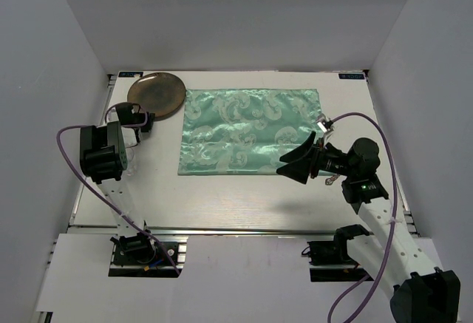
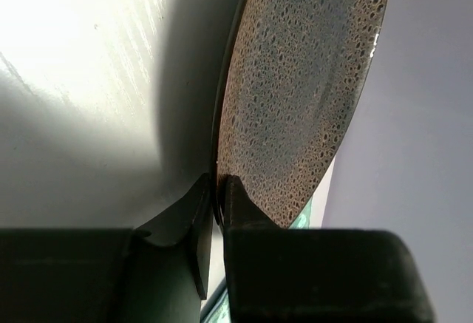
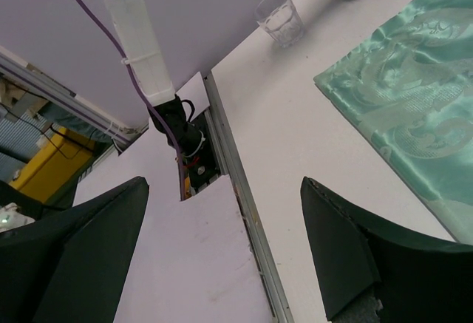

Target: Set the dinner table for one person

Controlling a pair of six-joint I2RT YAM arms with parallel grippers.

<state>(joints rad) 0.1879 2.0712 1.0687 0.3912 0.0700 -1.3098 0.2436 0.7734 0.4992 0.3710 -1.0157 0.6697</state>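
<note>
Left wrist view shows the left gripper (image 2: 219, 194) with its 2 jaws pressed onto the rim of the plate (image 2: 303, 94), 1 finger on each face, so the grip is a thin pinch at the edge. I judge this is chosen because a flat plate offers no other place to take it. The plate, brown and speckled, sits at the far left corner of the dinner table (image 1: 222, 197), with its edge just beside the far left corner of the green placemat (image 1: 251, 131); whether it overlaps the cloth I cannot tell. The placemat lies flat in the middle of the table with no dish on it, so the plate probably must be lifted and carried to the right onto it. The right gripper (image 3: 222, 253) hangs over the near right corner of the placemat, its jaws spread wide and holding nothing. A clear glass (image 3: 279, 18) stands on the table near the left arm, not yet placed. The setting for 1 person seems only at its beginning.
</note>
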